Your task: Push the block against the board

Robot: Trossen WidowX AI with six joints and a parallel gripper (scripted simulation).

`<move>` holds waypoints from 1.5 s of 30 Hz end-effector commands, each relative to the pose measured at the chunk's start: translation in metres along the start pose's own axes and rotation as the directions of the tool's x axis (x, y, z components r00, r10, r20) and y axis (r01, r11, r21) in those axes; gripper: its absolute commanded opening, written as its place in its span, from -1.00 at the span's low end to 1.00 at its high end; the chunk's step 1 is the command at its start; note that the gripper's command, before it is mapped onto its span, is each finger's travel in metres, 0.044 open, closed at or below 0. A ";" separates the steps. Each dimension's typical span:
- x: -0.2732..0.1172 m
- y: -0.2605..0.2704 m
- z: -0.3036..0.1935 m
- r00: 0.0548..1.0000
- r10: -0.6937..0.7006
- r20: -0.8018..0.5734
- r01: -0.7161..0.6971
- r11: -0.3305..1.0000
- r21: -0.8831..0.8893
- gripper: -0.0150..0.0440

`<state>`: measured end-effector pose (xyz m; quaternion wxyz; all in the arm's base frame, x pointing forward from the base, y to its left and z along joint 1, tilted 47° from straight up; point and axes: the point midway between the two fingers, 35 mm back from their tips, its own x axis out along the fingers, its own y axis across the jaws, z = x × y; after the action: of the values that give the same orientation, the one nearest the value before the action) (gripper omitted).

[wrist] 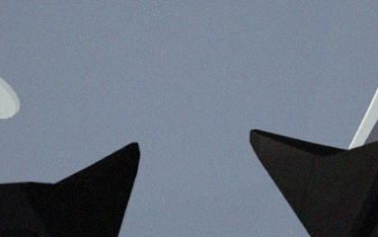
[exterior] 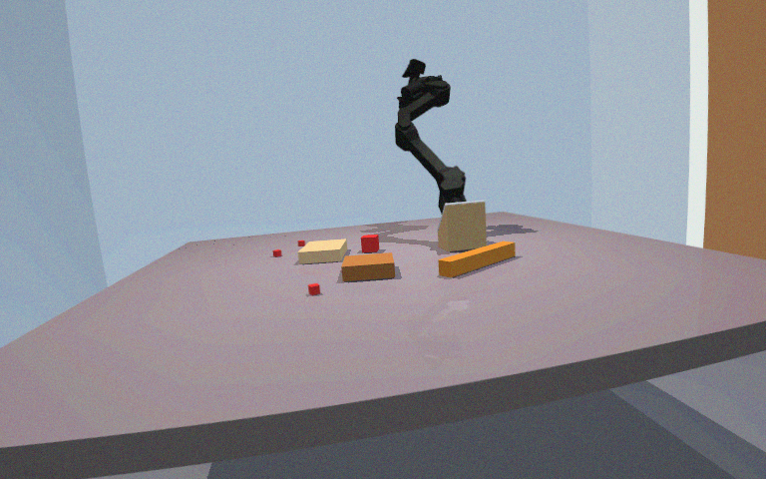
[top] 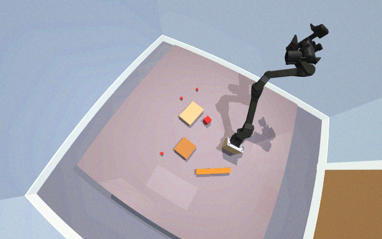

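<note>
The square block [top: 184, 148] [exterior: 367, 267] is orange-brown and lies flat near the middle of the table. A long, narrow orange piece [top: 213, 171] [exterior: 477, 259] lies to its lower right in the top view, with a gap between them. A pale yellow rectangular slab [top: 191, 113] [exterior: 322, 251] lies above the square block there, also apart from it. I cannot tell for certain which of these two is the board. My gripper [wrist: 194, 141] is open and empty. It is held high, far from all the pieces, and the wrist view shows none of them.
A red cube [top: 207, 119] [exterior: 369, 242] is beside the pale slab. Small red cubes lie at the left [top: 161, 153] [exterior: 313, 288] and behind the slab [top: 181, 97] [top: 197, 89]. The arm's tan base [top: 230, 148] [exterior: 463, 227] stands behind the long orange piece in the exterior view.
</note>
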<state>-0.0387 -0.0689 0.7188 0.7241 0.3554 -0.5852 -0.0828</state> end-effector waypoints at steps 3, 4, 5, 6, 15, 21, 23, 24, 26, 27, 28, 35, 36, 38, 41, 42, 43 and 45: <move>0.000 0.000 0.000 1.000 0.001 0.002 -0.001 1.000 0.000 0.60; -0.001 0.001 0.002 1.000 0.004 0.007 -0.004 1.000 0.000 0.51; -0.002 0.003 0.004 1.000 0.009 0.016 -0.009 1.000 0.001 0.42; -0.004 0.005 0.007 1.000 0.016 0.027 -0.016 1.000 0.001 0.33; -0.021 0.024 0.033 0.988 0.074 0.138 -0.080 0.996 0.041 -0.47; -0.038 0.043 0.056 0.965 0.136 0.226 -0.164 0.980 0.110 -0.49; -0.044 0.049 0.062 0.956 0.154 0.248 -0.188 0.975 0.118 -0.49; -0.047 0.051 0.064 0.953 0.160 0.258 -0.194 0.974 0.114 -0.49; -0.052 0.056 0.068 0.946 0.170 0.277 -0.206 0.973 0.106 -0.49; -0.055 0.058 0.069 0.942 0.176 0.286 -0.212 0.972 0.102 -0.49; -0.058 0.060 0.071 0.938 0.181 0.296 -0.219 0.971 0.098 -0.49; -0.078 0.078 0.085 0.906 0.236 0.352 -0.292 0.950 0.114 -0.49; -0.082 0.082 0.087 0.899 0.246 0.361 -0.306 0.945 0.118 -0.49; -0.089 0.089 0.091 0.886 0.266 0.379 -0.334 0.934 0.125 -0.49; -0.101 0.100 0.096 0.865 0.298 0.405 -0.378 0.916 0.133 -0.49; -0.105 0.104 0.098 0.857 0.308 0.413 -0.392 0.910 0.136 -0.49; -0.108 0.105 0.099 0.853 0.309 0.422 -0.395 0.909 0.132 -0.49; -0.114 0.108 0.101 0.843 0.311 0.439 -0.399 0.908 0.124 -0.49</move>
<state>-0.1861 0.0192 0.7057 0.5591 0.2966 -0.7734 0.0360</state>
